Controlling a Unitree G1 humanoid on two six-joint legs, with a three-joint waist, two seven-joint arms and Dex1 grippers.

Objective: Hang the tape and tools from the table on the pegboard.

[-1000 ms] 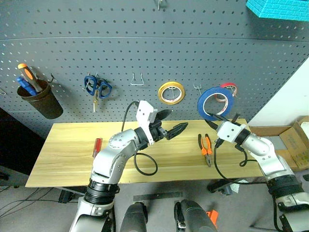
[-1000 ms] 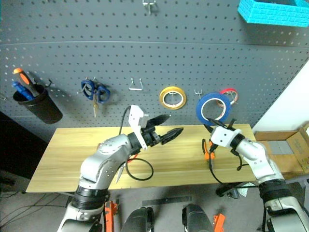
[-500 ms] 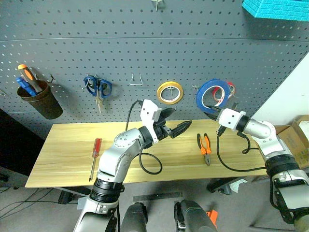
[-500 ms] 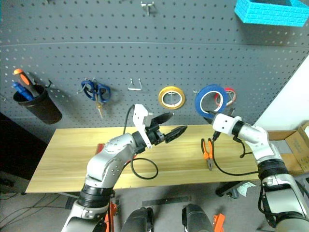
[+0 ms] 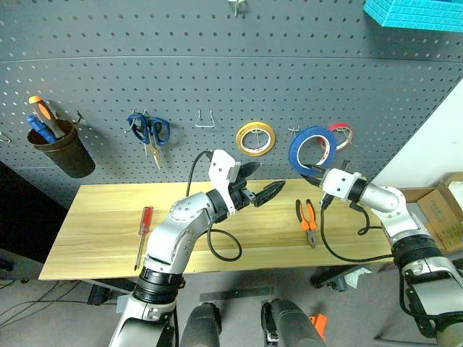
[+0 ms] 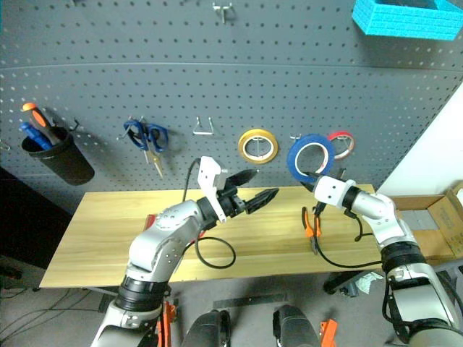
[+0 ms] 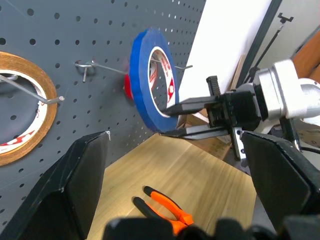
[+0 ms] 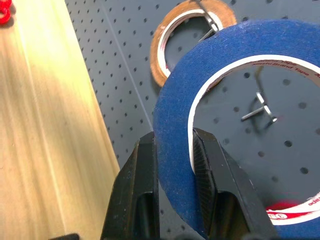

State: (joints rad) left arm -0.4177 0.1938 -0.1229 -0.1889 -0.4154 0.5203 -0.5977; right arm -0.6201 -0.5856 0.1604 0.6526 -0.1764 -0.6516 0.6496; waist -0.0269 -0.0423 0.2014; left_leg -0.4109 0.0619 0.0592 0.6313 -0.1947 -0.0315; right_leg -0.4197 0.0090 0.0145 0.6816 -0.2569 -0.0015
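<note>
The blue tape (image 5: 293, 153) is held upright close against the pegboard (image 5: 217, 65), between the yellow and red-pink rolls. My right gripper (image 5: 313, 168) is shut on its lower rim, and both fingers (image 8: 145, 165) pinch the band. A metal hook (image 8: 260, 107) shows through the ring's open centre; whether the tape rests on it I cannot tell. My left gripper (image 5: 271, 176) hovers open and empty above the middle of the table (image 5: 108, 217). The orange-and-black pliers (image 5: 307, 217) lie on the table's right part. The red-handled screwdriver (image 5: 143, 224) lies at the left.
On the board hang a yellow roll (image 5: 256, 138), a red-pink roll (image 5: 338, 134), blue-handled scissors (image 5: 148, 130) and a bare hook (image 5: 206, 119). A dark cup (image 5: 61, 152) with screwdrivers hangs at the left. A teal basket (image 5: 412, 13) sits top right, cardboard boxes (image 5: 445, 210) beside the table.
My right gripper has carried the blue tape a little left along the board, uncovering more of the red-pink roll. The left arm has stayed where it was.
</note>
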